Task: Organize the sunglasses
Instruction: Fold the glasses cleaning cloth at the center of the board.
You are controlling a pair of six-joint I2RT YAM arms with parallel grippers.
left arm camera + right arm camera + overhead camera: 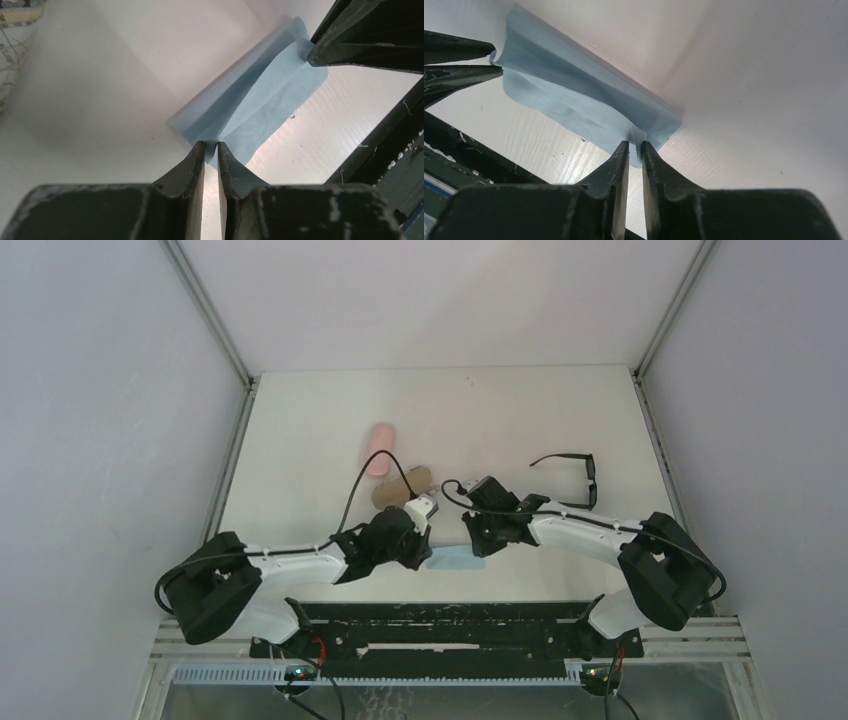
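The sunglasses (590,480), black-framed with dark lenses, lie unfolded on the white table at the right, beyond my right arm, and neither gripper touches them. Both grippers are low over a folded light-blue cloth (455,561) near the table's front edge. At one end of the cloth (260,95), my left gripper (211,145) has its jaws a narrow gap apart, with a pinched-up corner standing between the tips. My right gripper (634,144) stands the same way at the other end of the cloth (574,95). Each wrist view shows the other gripper's fingers (454,50) at the cloth's far end.
A pink oblong case (381,452) and a brownish patterned case (402,486) lie just beyond my left gripper (425,543). The black base rail (450,625) runs along the near edge. Metal posts and white walls enclose the table on both sides.
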